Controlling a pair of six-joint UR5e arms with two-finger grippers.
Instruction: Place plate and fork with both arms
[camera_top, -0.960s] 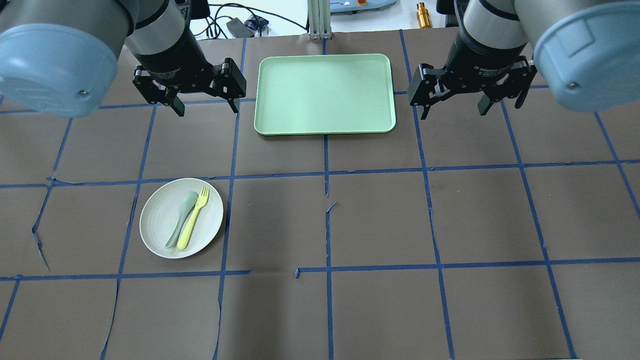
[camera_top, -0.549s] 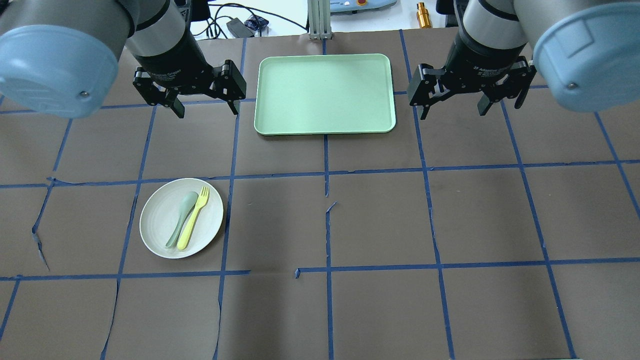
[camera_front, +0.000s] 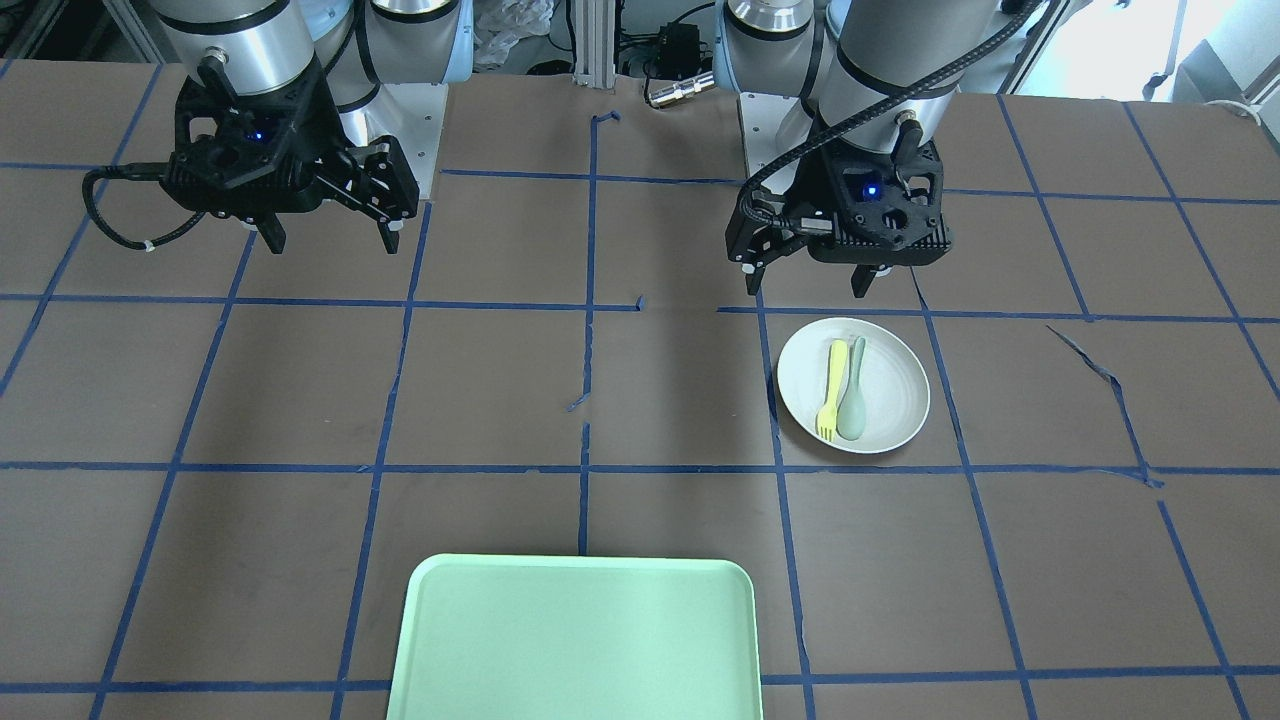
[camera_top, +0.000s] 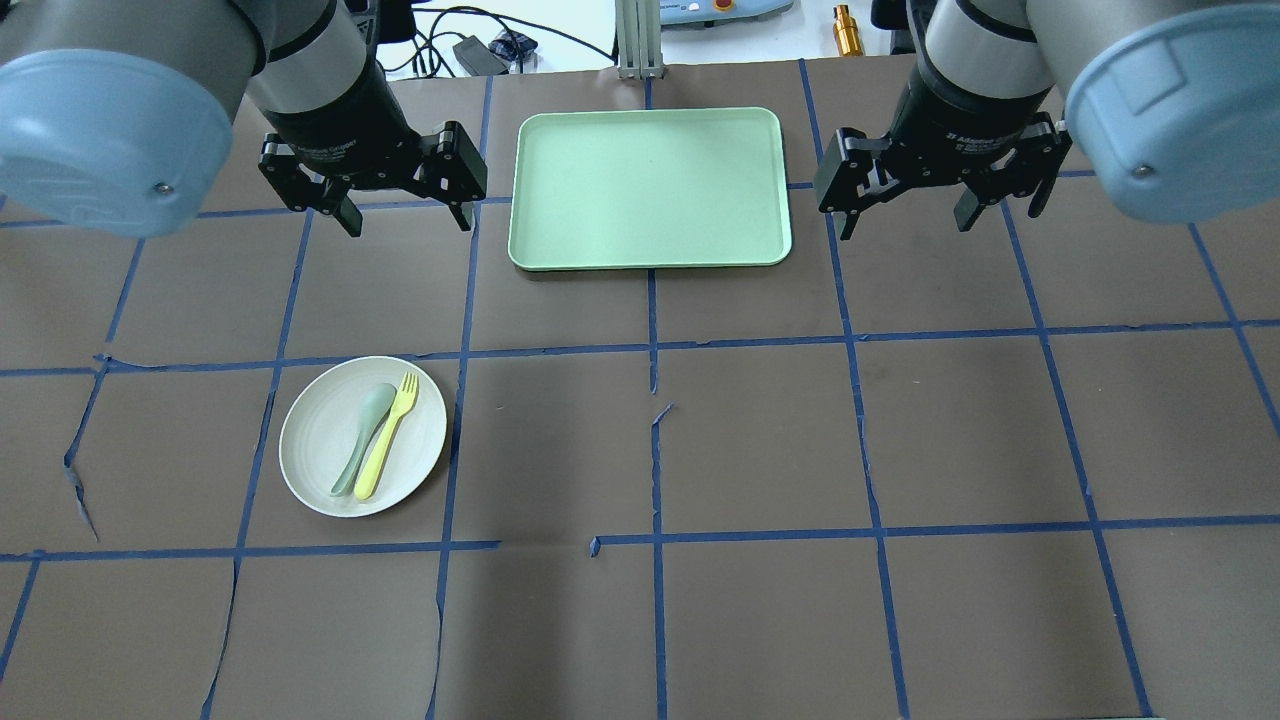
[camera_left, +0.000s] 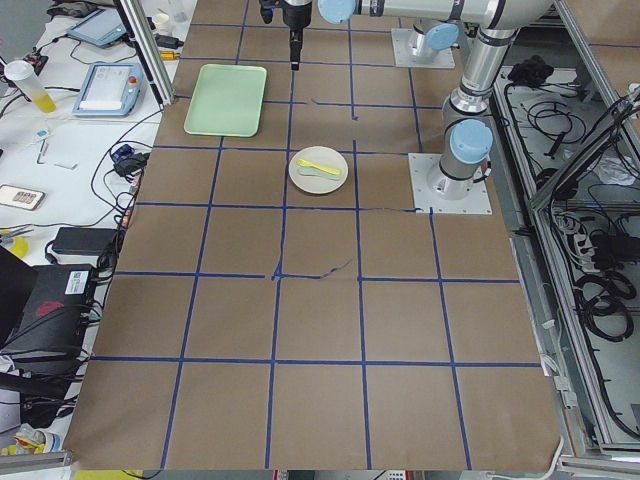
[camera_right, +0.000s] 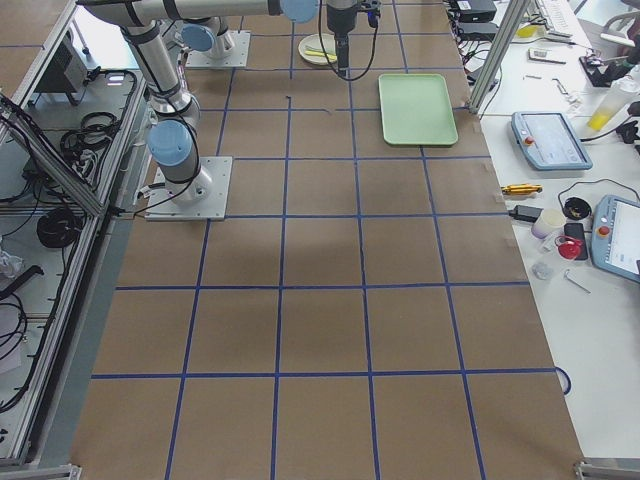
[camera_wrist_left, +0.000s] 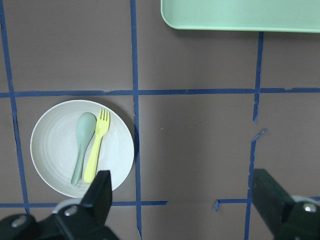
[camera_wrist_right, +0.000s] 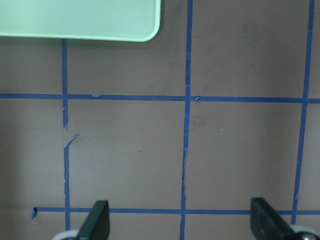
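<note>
Left gripper (camera_top: 405, 218) spread wide apart and empty, right gripper (camera_top: 905, 222) likewise apart, both above the table (camera_top: 760, 430), plate (camera_top: 318, 470) on the robot's left half, fork (camera_top: 388, 435) lying in it just beside a spoon (camera_top: 365, 428), tray (camera_top: 650, 185) at the far side.

The only writing I can make out is a line of small white print on the black body of each gripper, seen in the overhead view. On the right gripper (camera_top: 905, 225), in the upper right of the frame, it seems to read "2F Adaptive Gripper", though the letters are soft. On the left gripper (camera_top: 408, 222), in the upper left, the matching line is turned partly away. Only the word "Gripper" comes through, and the rest is too blurred. The teach pendant (camera_right: 545, 140), near the right edge of the right side view, has a screen, but nothing on it is large enough to read.
</note>
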